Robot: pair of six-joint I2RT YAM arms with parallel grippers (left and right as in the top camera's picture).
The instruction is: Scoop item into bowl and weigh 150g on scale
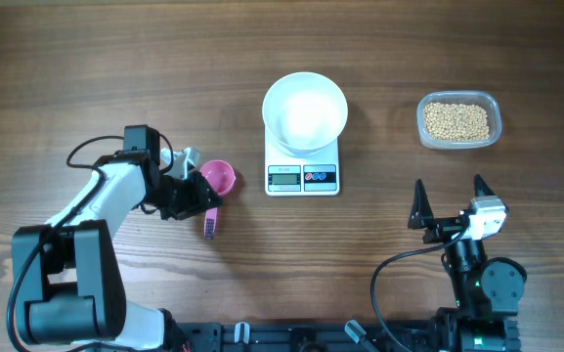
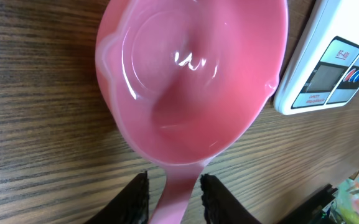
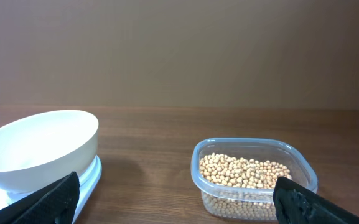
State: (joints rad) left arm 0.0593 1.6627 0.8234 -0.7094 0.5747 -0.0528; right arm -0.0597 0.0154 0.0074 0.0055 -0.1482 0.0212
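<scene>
A pink scoop (image 1: 217,177) lies empty on the table left of the scale (image 1: 303,178); it fills the left wrist view (image 2: 191,81). My left gripper (image 1: 203,201) (image 2: 174,182) straddles its handle, jaws narrow but open, with a gap showing on the right side. The white bowl (image 1: 305,112) (image 3: 42,146) stands empty on the scale (image 2: 328,68) (image 3: 89,175). Pale-tan beans (image 1: 456,120) (image 3: 244,171) lie in a clear tub (image 1: 497,119) (image 3: 257,144) at the back right. My right gripper (image 1: 449,184) (image 3: 178,182) hovers open and empty, near the front right, facing the tub.
The scoop's handle (image 1: 209,225) points toward the front edge. The scale's display and two buttons face the front. Bare wooden table lies between the scale and the tub.
</scene>
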